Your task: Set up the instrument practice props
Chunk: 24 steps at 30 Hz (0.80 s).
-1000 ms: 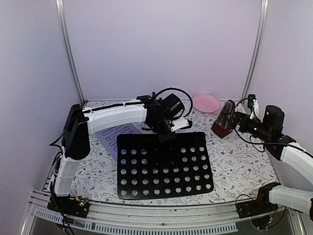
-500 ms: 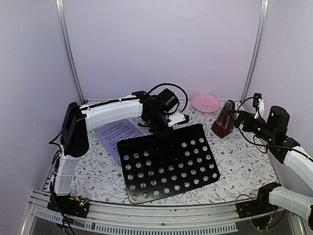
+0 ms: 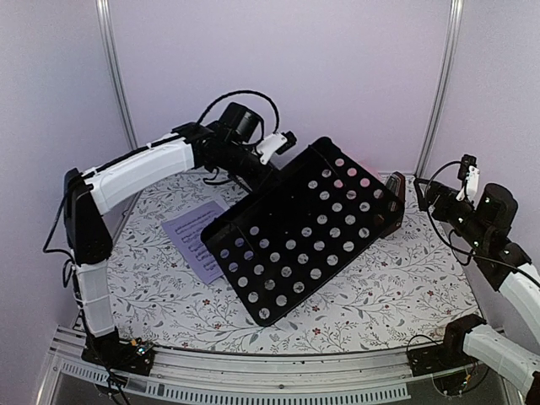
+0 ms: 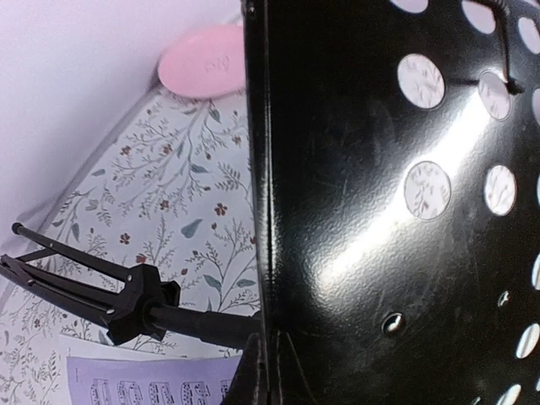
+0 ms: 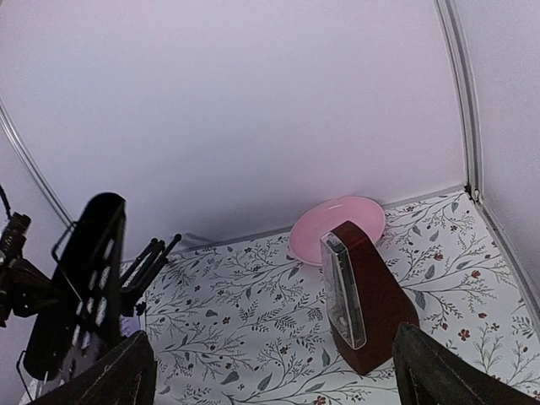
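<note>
The black perforated music stand desk [image 3: 304,228] hangs tilted above the table, and my left gripper [image 3: 268,175] is shut on its upper edge. In the left wrist view the desk's edge [image 4: 261,211] runs up from my left gripper [image 4: 268,359], and its folded tripod legs [image 4: 84,287] stick out to the left. A light purple sheet-music page [image 3: 190,238] lies flat at the left. The red-brown metronome [image 5: 363,295] stands upright by the desk's far right corner. My right gripper [image 3: 434,201] is open a little to its right, holding nothing; the right wrist view shows the right gripper [image 5: 278,380] short of the metronome.
A pink round plate [image 5: 325,224] lies behind the metronome by the back wall, also seen in the left wrist view [image 4: 207,59]. White walls with metal corner posts [image 3: 118,93] close in the floral table [image 3: 396,287].
My left arm has swung up and back, lifting the desk from flat on the table to a steep tilt. The desk now hides the plate from above. The right arm drew back slightly.
</note>
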{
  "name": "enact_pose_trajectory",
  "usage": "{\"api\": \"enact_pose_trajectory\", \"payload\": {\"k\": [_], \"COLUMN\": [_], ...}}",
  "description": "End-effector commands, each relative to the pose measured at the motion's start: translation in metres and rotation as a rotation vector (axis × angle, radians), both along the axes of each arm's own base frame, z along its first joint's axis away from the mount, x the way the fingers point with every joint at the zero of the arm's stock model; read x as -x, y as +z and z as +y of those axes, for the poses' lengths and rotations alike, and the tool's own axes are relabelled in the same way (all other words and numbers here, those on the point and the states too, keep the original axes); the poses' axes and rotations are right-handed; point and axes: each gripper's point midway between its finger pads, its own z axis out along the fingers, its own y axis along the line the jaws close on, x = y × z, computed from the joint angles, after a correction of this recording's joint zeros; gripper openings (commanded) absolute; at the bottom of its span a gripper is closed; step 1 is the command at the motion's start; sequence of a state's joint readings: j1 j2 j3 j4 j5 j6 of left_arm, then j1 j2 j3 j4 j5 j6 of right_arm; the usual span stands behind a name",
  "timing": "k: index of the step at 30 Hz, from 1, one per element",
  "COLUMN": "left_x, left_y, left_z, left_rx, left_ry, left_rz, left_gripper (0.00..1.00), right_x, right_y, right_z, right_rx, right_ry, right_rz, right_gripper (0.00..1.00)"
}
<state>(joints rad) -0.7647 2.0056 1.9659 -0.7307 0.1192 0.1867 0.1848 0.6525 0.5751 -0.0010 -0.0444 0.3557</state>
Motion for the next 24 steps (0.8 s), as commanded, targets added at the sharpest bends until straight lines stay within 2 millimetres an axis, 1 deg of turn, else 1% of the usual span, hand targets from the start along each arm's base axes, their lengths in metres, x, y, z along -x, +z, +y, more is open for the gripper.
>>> {"api": "enact_pose_trajectory", "payload": {"k": [1, 5, 9, 10, 14, 20, 22, 24], "left_x": [-0.011, -0.001, 0.014, 0.015, 0.013, 0.014, 0.016, 0.017], "left_y": [0.198, 0.249, 0.292, 0.303, 0.327, 0.358, 0.366, 0.370], "left_z": [0.029, 0.052, 0.073, 0.081, 0.107, 0.130, 0.136, 0.145], "left_rx": [0.485, 0.651, 0.819, 0.863, 0.995, 1.183, 1.256, 1.335], "left_ry": [0.057, 0.037, 0.014, 0.020, 0.051, 0.130, 0.151, 0.190], "left_rz": [-0.313, -0.341, -0.368, -0.383, -0.371, -0.331, -0.304, -0.270], "left_gripper": [0.00, 0.00, 0.00, 0.00, 0.00, 0.00, 0.00, 0.00], "right_x": [0.000, -0.003, -0.005, -0.006, -0.008, -0.011, -0.013, -0.014], "right_y": [0.007, 0.002, -0.004, -0.005, -0.006, -0.007, -0.008, -0.009], "right_z": [-0.010, -0.007, 0.002, 0.005, 0.016, 0.035, 0.040, 0.045], "right_rx": [-0.013, -0.012, -0.004, -0.003, 0.009, 0.022, 0.021, 0.016], "right_ry": [-0.056, -0.043, 0.009, 0.024, 0.087, 0.198, 0.226, 0.253], "right_rz": [-0.005, -0.001, -0.019, -0.021, -0.026, -0.024, -0.022, -0.024], "right_gripper": [0.99, 0.99, 0.99, 0.99, 0.99, 0.99, 0.99, 0.99]}}
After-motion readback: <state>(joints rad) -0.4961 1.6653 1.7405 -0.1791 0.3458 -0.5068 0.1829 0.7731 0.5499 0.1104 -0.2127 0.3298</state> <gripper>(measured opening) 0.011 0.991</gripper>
